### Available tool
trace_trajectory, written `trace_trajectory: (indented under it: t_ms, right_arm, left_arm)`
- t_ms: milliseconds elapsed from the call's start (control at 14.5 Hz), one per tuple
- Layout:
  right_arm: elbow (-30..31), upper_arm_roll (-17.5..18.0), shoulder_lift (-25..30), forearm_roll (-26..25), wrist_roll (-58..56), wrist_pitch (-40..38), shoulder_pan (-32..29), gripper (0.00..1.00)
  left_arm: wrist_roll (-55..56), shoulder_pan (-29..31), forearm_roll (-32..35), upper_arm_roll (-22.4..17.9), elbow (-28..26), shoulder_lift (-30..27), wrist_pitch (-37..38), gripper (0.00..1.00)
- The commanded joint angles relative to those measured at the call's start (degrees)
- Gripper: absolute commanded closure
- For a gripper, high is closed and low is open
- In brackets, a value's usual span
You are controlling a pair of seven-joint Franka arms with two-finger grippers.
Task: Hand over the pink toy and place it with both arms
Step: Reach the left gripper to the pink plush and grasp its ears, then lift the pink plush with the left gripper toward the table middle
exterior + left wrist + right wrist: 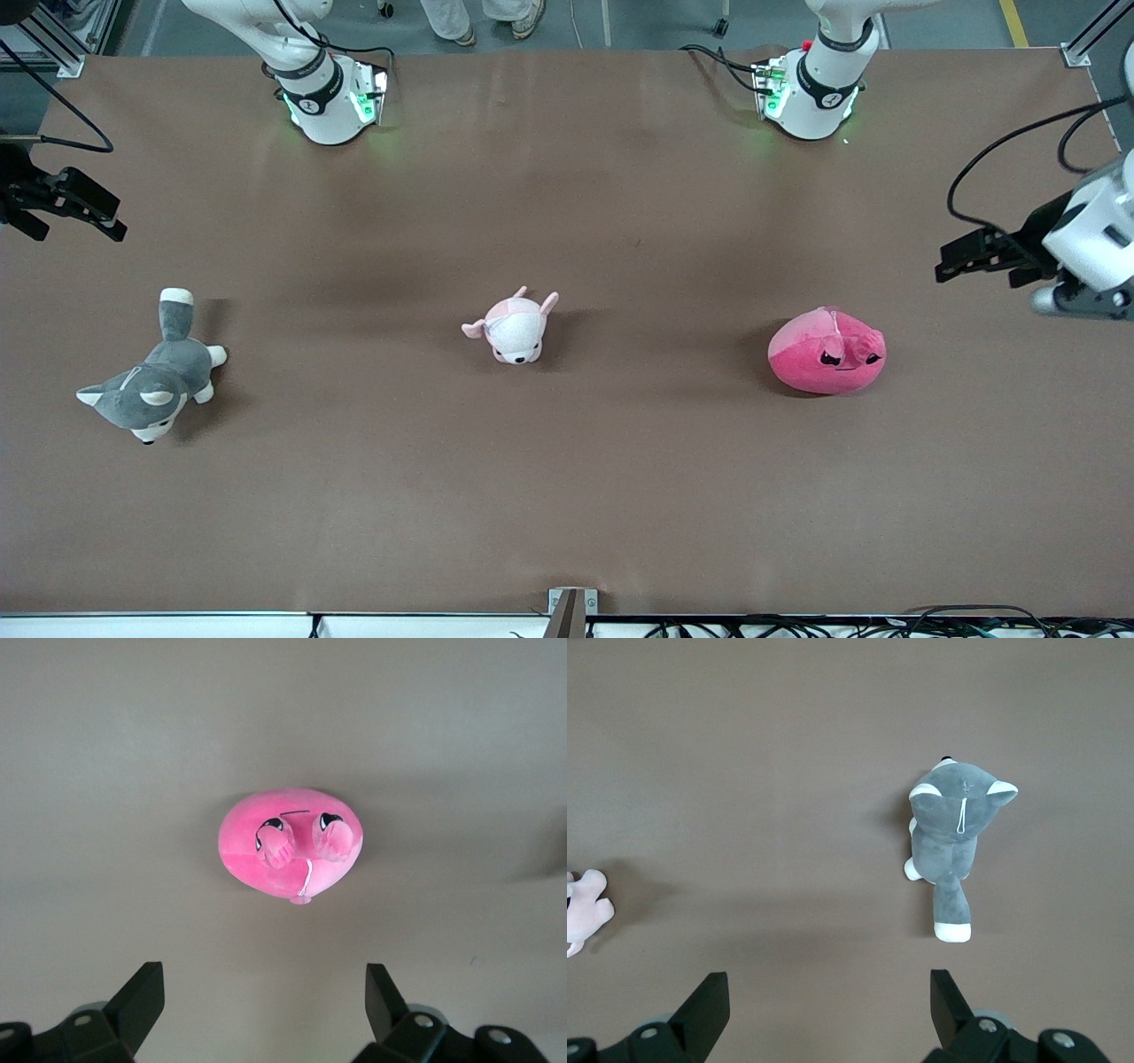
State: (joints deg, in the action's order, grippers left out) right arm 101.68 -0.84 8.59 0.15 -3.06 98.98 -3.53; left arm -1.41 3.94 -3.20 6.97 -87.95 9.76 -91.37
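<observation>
Front cam sits high across the table (567,496), looking steeply down at the robots, whose bases sit at 11 and 1 o'clock. Left wrist cam looks straight down from well above the pink toy (290,845), same toy the front view has at about 3 o'clock (827,351). Right wrist cam looks down likewise on the grey husky (954,840), front view's 9 o'clock (152,379).

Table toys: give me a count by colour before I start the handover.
Hot pink: 1, the pink toy
Pale pink and white: 1, the small plush animal
Grey and white: 1, the plush husky
Total: 3
</observation>
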Motion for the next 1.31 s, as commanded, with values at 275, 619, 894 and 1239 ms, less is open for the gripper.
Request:
trace_trajectory:
  t_ms: [275, 619, 894, 1239]
  right_arm:
    - [1.3, 0.0, 1.1, -0.8, 0.0, -0.1, 0.3, 0.0]
    - [1.2, 0.0, 0.9, -0.9, 0.1, 0.1, 0.3, 0.0]
    - [0.5, 0.0, 0.8, -0.9, 0.3, 0.3, 0.1, 0.0]
    - [0.3, 0.0, 0.7, -0.9, 0.3, 0.3, 0.2, 0.0]
  left_arm:
    - [0.4, 0.9, 1.4, 0.1, 0.9, 11.7, -1.5, 0.0]
    - [0.8, 1.1, 1.3, -0.2, 0.8, 17.3, -5.5, 0.0]
    - [2.2, 0.9, 1.2, -0.1, 0.7, 19.9, -6.8, 0.12]
    - [6.2, 0.1, 1.1, 0.1, 0.6, 20.3, -6.9, 0.46]
